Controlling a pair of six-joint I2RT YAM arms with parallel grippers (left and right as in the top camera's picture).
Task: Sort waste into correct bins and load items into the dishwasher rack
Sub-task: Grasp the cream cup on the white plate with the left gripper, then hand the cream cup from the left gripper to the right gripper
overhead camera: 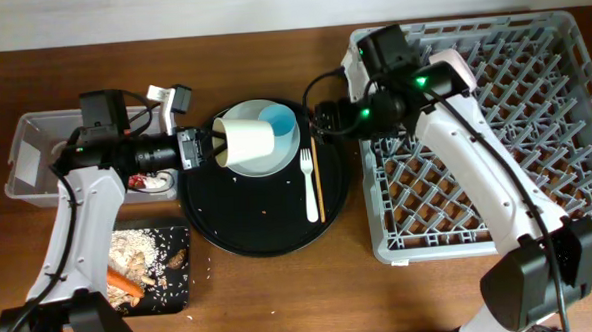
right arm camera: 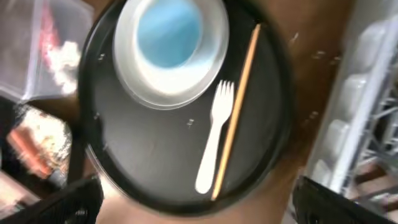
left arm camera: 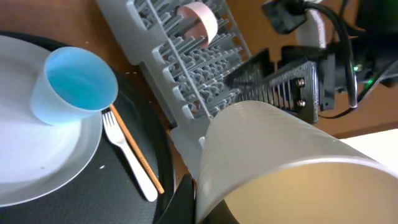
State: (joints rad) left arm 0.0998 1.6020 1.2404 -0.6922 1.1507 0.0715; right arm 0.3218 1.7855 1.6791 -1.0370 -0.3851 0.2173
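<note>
1 cream cup [overhead camera: 247,140] pinched in left gripper [overhead camera: 207,148]; right gripper [overhead camera: 319,118] spread, empty. Next: carry cup to dishwasher rack [overhead camera: 543,85].

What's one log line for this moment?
left gripper: shut on cream cup, over plate | right gripper: open, empty | blue cup: on plate | fork, chopstick: on tray

No legible text, labels, or numbers anywhere

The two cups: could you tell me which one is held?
The cream cup, sideways in the left gripper; the blue cup stands free on the plate.
</note>
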